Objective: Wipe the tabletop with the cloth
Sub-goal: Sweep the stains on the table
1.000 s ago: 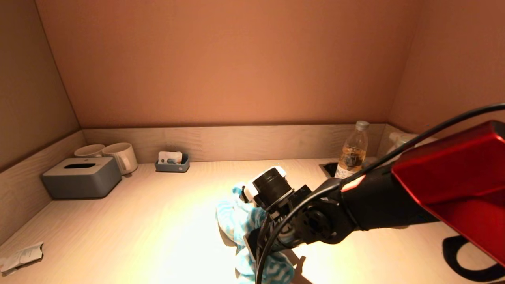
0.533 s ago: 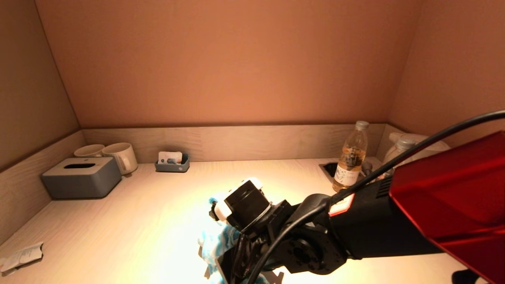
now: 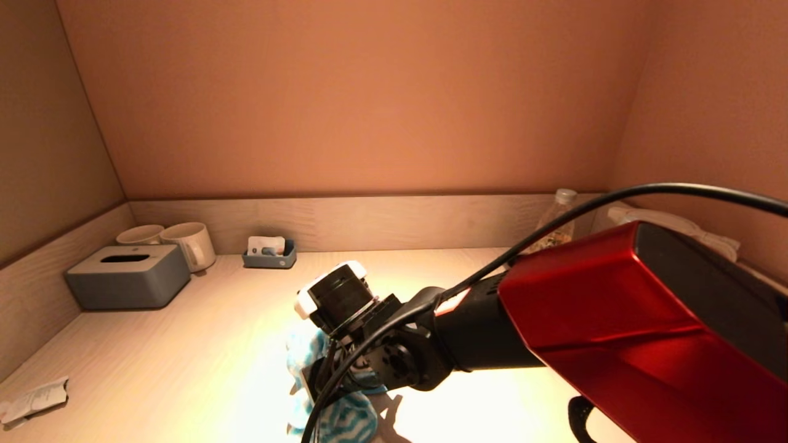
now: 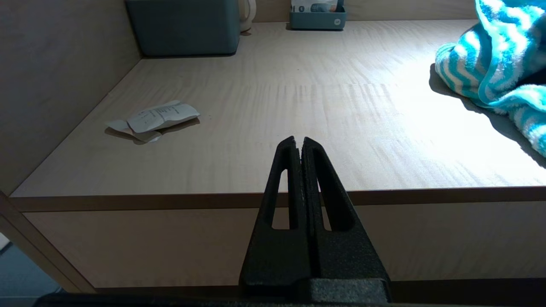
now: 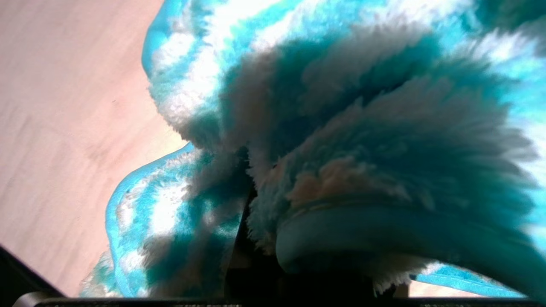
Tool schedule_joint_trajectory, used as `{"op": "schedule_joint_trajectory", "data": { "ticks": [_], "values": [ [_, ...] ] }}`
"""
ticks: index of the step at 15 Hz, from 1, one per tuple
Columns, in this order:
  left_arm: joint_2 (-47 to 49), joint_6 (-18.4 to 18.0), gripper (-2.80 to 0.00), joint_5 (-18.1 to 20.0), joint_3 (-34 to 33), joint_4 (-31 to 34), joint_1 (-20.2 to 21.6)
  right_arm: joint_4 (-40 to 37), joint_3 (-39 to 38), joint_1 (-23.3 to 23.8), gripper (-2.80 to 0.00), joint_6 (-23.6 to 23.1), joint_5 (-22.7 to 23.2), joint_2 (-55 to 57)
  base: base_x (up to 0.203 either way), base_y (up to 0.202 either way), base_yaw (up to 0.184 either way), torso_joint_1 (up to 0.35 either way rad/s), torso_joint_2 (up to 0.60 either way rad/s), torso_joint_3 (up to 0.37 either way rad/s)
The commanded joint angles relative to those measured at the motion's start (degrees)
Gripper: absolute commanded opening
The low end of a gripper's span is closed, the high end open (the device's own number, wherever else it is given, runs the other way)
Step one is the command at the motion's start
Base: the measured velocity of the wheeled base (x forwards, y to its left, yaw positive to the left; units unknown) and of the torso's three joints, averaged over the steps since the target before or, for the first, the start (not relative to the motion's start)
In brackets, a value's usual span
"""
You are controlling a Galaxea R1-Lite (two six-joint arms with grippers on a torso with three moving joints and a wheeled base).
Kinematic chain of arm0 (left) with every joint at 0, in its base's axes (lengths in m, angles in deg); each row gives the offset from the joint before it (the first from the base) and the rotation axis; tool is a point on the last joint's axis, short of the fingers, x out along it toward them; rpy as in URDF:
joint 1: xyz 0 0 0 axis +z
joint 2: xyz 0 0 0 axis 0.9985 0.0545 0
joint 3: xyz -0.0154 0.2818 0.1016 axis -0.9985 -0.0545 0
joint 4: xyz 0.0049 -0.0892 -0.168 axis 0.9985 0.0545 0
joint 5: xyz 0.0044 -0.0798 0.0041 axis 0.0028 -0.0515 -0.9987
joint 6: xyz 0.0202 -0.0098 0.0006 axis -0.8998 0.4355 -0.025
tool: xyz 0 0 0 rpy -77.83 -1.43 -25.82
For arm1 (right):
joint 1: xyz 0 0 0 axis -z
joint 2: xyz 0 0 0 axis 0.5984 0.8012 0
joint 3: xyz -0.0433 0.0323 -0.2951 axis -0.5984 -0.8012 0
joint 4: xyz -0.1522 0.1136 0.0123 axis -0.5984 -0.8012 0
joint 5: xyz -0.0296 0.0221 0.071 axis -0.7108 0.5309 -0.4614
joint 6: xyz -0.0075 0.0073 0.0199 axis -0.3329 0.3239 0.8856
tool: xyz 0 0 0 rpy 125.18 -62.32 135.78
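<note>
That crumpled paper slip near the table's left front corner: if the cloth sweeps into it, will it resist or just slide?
The paper slip looks thin, creased and partly lifted off the tabletop, so it is probably very light and would likely slide or flutter ahead of the cloth. It may also catch in the pile.

Over the last second the right gripper [image 3: 320, 384] drags the fluffy turquoise-and-white striped cloth [image 3: 335, 418] across the pale wooden tabletop [image 3: 184, 357] toward nine o'clock, and its red arm now covers most of the clear plastic bottle [image 3: 557, 221].

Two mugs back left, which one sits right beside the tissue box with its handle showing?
The right-hand mug: its handle faces front, beside the grey tissue box. The other mug sits behind the box.
</note>
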Motion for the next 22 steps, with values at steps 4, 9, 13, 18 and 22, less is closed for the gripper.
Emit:
{"op": "schedule_joint_trajectory", "data": {
  "ticks": [4, 9, 13, 18, 22],
  "values": [
    [0.0, 0.0, -2.8, 0.0, 0.0, 0.0, 0.0, -1.7, 2.5, 4.6, -2.8, 1.4, -3.0, 1.8, 0.0, 0.0, 0.0, 0.0, 0.0, 0.0],
    [0.0, 0.1, -2.8, 0.0, 0.0, 0.0, 0.0, -6.6, -1.3, 12.7, -2.8, 1.4, -3.9, -4.4, 0.0, 0.0, 0.0, 0.0, 0.0, 0.0],
    [0.0, 0.0, -2.8, 0.0, 0.0, 0.0, 0.0, -8.3, -10.2, 13.2, -2.8, 1.2, -3.7, -9.2, 0.0, 0.0, 0.0, 0.0, 0.0, 0.0],
    [0.0, 0.0, -2.8, 0.0, 0.0, 0.0, 0.0, -8.0, -17.4, 3.4, -2.8, 1.6, -3.1, -14.7, 0.0, 0.0, 0.0, 0.0, 0.0, 0.0],
    [0.0, 0.0, -2.8, 0.0, 0.0, 0.0, 0.0, -7.8, -14.1, -1.4, -2.8, 1.4, -1.7, -11.3, 0.0, 0.0, 0.0, 0.0, 0.0, 0.0]
  ]
}}
